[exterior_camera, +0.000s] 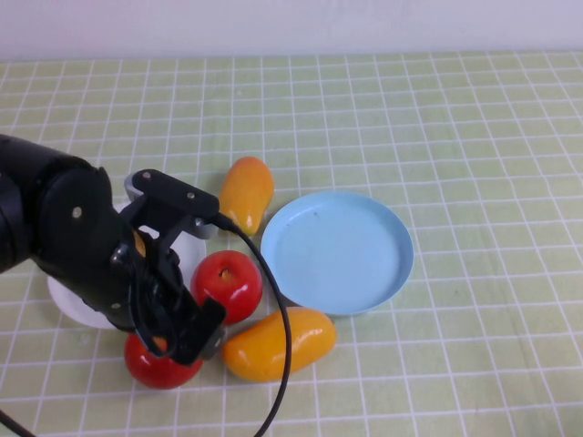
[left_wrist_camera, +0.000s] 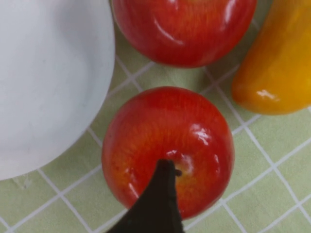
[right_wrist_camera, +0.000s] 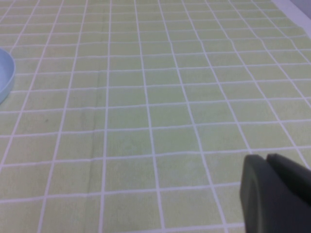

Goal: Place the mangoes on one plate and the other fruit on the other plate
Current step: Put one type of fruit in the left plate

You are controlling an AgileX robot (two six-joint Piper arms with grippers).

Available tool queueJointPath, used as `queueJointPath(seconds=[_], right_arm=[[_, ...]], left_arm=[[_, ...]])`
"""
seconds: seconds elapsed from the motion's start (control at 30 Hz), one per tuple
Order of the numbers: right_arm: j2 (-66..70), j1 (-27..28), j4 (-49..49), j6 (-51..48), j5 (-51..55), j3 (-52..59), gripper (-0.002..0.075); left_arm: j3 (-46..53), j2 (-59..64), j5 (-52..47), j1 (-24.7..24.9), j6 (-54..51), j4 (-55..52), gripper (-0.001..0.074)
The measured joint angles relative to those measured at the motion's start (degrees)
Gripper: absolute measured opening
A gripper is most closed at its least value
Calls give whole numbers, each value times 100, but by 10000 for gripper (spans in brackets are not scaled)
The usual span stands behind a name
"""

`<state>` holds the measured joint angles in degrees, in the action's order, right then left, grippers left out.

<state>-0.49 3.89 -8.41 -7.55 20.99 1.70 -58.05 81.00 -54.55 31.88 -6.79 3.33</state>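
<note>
Left pincer (exterior_camera: 173, 341) hangs low over the near-left part of the desk (exterior_camera: 474, 137), directly above the nearer red apple (exterior_camera: 157, 362); only one dark fingertip (left_wrist_camera: 163, 194) shows in its wrist view, crossing the apple's stem dimple, so whether it is wide or narrow cannot be told. Right pincer (right_wrist_camera: 274, 194) appears only in its own wrist view as dark fingers close together with a thin slit between them, holding nothing, above bare cloth.

A green cloth with a white grid covers the desk, flat and matte. The far half and the whole right side lie open, with free room out to those edges.

Near the desk's middle sits the light blue plate (exterior_camera: 337, 252), round, shallow, raised at the rim, with nothing in it. The white plate (exterior_camera: 75, 305) lies toward the left edge, largely hidden under the left arm; its visible part carries no fruit.

All four fruits rest on the cloth between and around the plates. One orange-yellow mango (exterior_camera: 279, 343), smooth, glossy and elongated, lies just beside the blue plate's near-left rim. The other mango (exterior_camera: 246, 193) lies by the plate's far-left rim. A second red apple (exterior_camera: 227, 285), round and shiny, sits between the two mangoes, close to the blue plate. The nearer apple sits just beside the white plate's near rim, not touching it in the left wrist view.
</note>
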Motion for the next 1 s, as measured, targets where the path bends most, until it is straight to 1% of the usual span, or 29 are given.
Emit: queueJointPath(seconds=[0.17,0.37,1.0], right_arm=[[0,0,0,0,0,0,-16],[0,0,0,0,0,0,-17],[0,0,0,0,0,0,-16]], left_arm=[[0,194,-1,0,49,-19,668],[0,204,-1,0,95,-372,668],[0,731,210,0,253,-859,668]])
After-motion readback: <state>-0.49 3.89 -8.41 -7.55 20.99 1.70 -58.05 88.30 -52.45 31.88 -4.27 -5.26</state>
